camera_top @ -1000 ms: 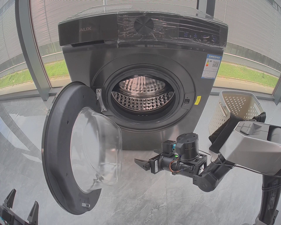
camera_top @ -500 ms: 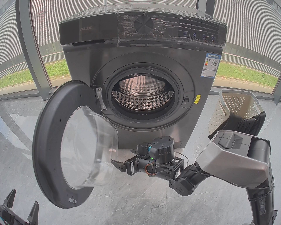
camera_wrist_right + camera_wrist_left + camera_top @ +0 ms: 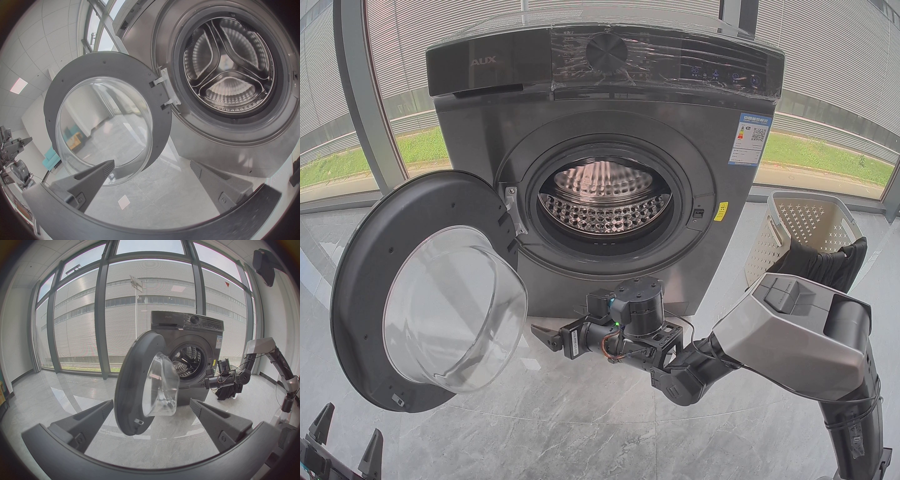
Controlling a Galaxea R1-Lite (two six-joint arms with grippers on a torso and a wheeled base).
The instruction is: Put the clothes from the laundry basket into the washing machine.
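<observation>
— Looking at the head view first: where are the clothes (image 3: 825, 265)?
— Dark ones, draped over the near rim of the laundry basket (image 3: 812, 228). It stands on the floor (image 3: 581, 425) just right of the washing machine (image 3: 481, 137). The door (image 3: 365, 281) hangs open to the left, and the steel drum (image 3: 605, 206) shows through the opening.
— And the right gripper (image 3: 542, 335)?
— Low in front of the machine, below the opening, pointing left toward the door. The left gripper (image 3: 351, 420) sits at the near left, spread wide.
— Left wrist view?
— Its own fingers (image 3: 90, 418) stand wide apart, facing the open door. The right arm (image 3: 237, 377) stretches across in front of the machine, well beyond them.
— Right wrist view?
— That gripper is wide too, with the door's glass and the drum ahead of it.
</observation>
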